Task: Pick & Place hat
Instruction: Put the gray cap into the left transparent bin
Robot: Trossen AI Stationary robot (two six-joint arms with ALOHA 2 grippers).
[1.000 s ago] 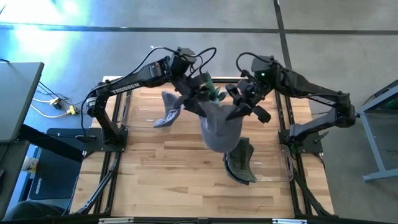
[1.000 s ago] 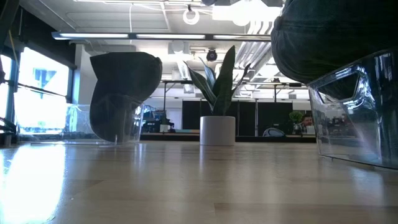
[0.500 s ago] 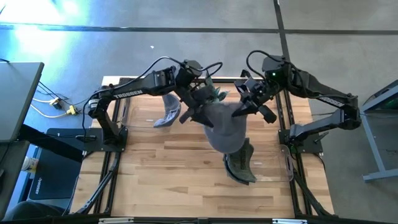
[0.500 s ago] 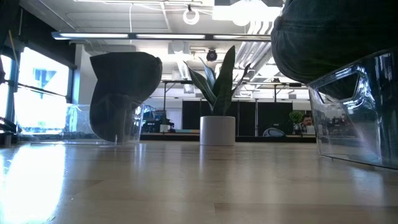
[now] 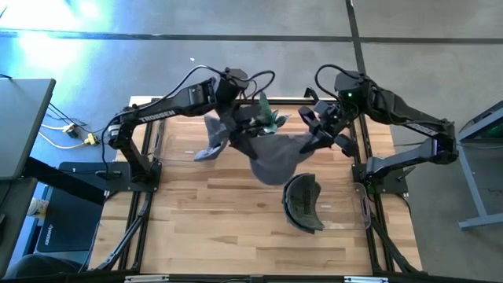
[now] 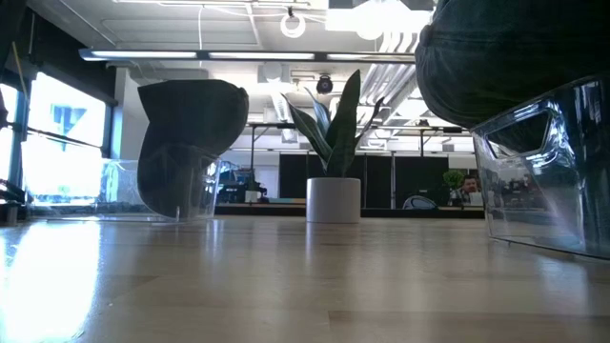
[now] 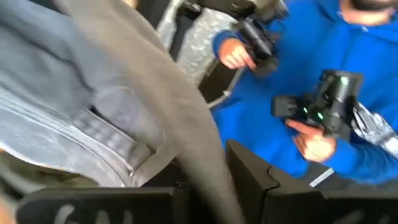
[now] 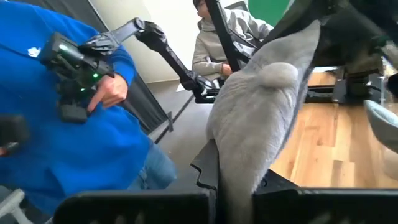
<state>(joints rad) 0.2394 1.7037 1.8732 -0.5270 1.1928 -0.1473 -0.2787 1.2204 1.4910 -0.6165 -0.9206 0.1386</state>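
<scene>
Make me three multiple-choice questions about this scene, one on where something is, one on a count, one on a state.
1. Where is the grey hat?
A. Flat on the table
B. Held up between both claws
C. On the floor

2. How many hats show in the high view?
A. One
B. Three
C. Five

3. The right claw is:
A. shut on the hat
B. open, far off
C. out of view

Key: 1 B, the left claw and right claw both grip it above the table. 2 B, grey hat, dark cap, light cap. 3 A, cloth pinched between its fingers.
</scene>
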